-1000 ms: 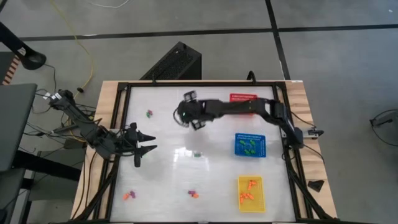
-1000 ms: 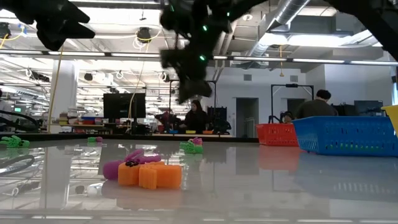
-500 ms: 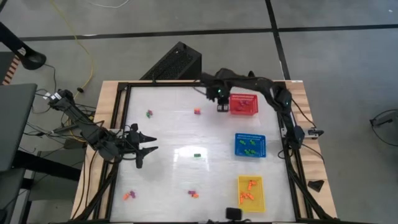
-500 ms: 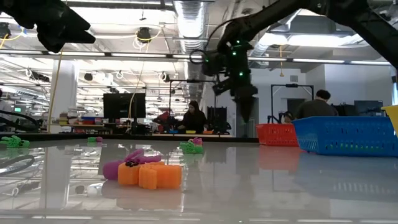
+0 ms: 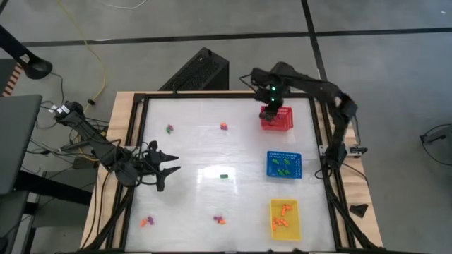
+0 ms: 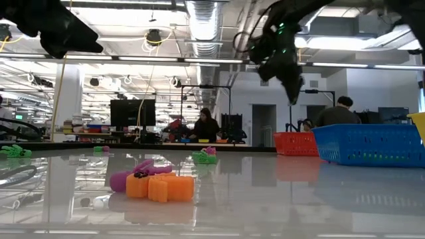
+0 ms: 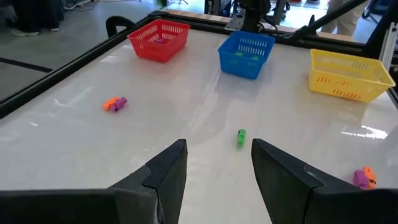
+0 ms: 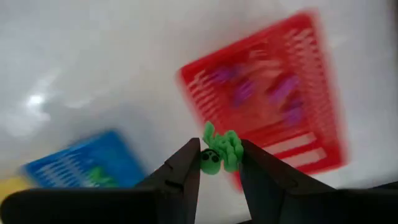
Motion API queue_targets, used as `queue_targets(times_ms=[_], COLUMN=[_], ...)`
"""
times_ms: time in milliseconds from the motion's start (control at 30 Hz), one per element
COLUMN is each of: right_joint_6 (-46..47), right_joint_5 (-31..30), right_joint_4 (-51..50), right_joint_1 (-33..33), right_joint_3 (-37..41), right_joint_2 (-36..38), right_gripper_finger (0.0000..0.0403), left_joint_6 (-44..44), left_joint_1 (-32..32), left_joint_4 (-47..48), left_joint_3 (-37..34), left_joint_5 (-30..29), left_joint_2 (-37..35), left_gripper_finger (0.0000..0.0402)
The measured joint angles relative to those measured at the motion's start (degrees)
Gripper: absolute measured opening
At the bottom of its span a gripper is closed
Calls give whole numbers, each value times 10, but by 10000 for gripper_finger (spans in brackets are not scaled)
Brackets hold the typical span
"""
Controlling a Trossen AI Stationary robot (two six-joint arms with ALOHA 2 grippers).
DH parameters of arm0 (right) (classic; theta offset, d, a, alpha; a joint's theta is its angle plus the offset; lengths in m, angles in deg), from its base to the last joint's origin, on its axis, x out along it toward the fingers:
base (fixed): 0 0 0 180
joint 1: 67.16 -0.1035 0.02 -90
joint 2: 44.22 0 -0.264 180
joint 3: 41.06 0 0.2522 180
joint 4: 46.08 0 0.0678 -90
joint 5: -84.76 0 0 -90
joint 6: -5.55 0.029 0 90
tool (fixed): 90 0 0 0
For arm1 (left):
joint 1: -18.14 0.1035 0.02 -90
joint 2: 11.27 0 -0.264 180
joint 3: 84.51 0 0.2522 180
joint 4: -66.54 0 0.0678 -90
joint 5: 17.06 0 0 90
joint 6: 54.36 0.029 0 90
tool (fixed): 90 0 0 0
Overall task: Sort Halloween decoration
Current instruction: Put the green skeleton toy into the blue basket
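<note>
My right gripper [image 5: 268,113] hangs over the red basket [image 5: 277,118] at the table's far right, shut on a small green decoration [image 8: 221,152]. In the right wrist view the red basket [image 8: 267,106] holds purple pieces. My left gripper [image 5: 168,173] waits open above the table's left side, fingers pointing right, touching nothing. Loose decorations lie on the table: a green one [image 5: 224,175] at the middle, an orange-pink one [image 5: 223,126] and a green-purple one [image 5: 169,129] farther back, and two orange-purple ones [image 5: 146,221] [image 5: 220,220] near the front. My right gripper pinches the green decoration between its two fingers [image 8: 186,165], near their free ends. The piece's upper part [image 8: 211,134] sticks out beyond the fingertips. The fingers point down from above, and the piece is lifted clear, above the red basket.
A blue basket [image 5: 284,164] with green pieces and a yellow basket [image 5: 284,219] with orange pieces stand along the right side, nearer than the red one. A black frame [image 5: 134,162] rims the table. People sit in the room beyond [image 6: 207,126].
My right gripper has swung from above the table's middle toward the far right, rising and turning until it points down over the red basket. The orange-pink piece it had been covering now shows on the table.
</note>
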Motion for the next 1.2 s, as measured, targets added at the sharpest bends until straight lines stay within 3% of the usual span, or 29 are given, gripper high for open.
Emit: queue_targets(times_ms=[200,400,567,867,1200], right_joint_6=[131,250,301,342,354], right_joint_5=[25,51,66,66,56], right_joint_4=[7,50,95,173,174], right_joint_1=[-61,-172,-275,-351,-332], right_joint_3=[132,286,374,421,421], right_joint_2=[101,181,207,209,209], right_gripper_finger=[132,132,132,149,232], left_joint_6=[-1,21,105,193,204], left_joint_1=[0,4,30,108,139], left_joint_4=[-1,-36,-118,-193,-187], left_joint_3=[0,0,0,0,-3], left_joint_5=[-10,-24,23,177,232], left_joint_2=[13,20,20,20,20], left_gripper_finger=[169,169,169,169,169])
